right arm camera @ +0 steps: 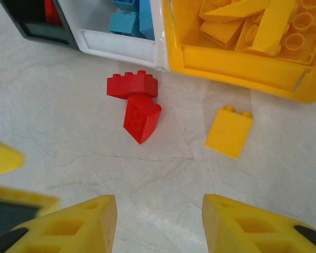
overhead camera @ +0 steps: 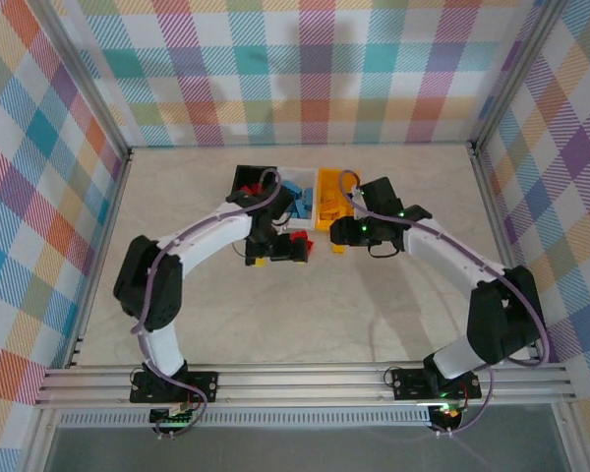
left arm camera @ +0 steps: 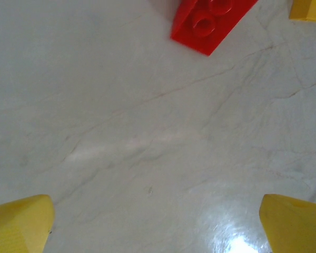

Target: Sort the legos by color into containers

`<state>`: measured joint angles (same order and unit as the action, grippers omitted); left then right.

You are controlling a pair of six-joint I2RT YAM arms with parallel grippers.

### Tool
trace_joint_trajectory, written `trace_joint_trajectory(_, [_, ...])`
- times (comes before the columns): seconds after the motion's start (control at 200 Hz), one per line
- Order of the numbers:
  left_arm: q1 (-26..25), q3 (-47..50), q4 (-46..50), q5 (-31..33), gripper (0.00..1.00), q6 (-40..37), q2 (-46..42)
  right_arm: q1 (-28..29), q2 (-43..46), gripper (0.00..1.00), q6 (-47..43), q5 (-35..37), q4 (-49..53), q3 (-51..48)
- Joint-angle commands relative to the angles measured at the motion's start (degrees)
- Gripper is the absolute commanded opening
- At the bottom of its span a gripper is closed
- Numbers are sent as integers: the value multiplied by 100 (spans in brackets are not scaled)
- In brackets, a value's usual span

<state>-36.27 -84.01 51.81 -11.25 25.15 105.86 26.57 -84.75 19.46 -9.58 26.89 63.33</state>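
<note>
Right claw is held partly open and empty over the table, probably so a pick can be lined up: two red bricks are sat at 12 o'clock, touching, a yellow brick at 1, just short of the yellow bin. Left claw is spread wide, nothing gripped.

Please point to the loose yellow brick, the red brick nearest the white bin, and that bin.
loose yellow brick (right arm camera: 229, 133): right wrist view, its flat face.
red brick (right arm camera: 132, 87): right wrist view, its side wall.
white bin (right arm camera: 121, 50): right wrist view, its near rim.
</note>
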Motion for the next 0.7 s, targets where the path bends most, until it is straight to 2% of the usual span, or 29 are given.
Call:
trace_joint_trajectory(0.0, [-165,-468,-55,60,96,-269,382,-58,440,45,102,54,-11,-69])
trace_joint_trajectory(0.28, [-365,-1456,87,556,84,-803,1334,-182,870,41,80,71,162,-188])
trace_joint_trajectory(0.695, [-381,-2228,88,991,78,-1308,2295,-345,1031,38,-64,29,414,-99])
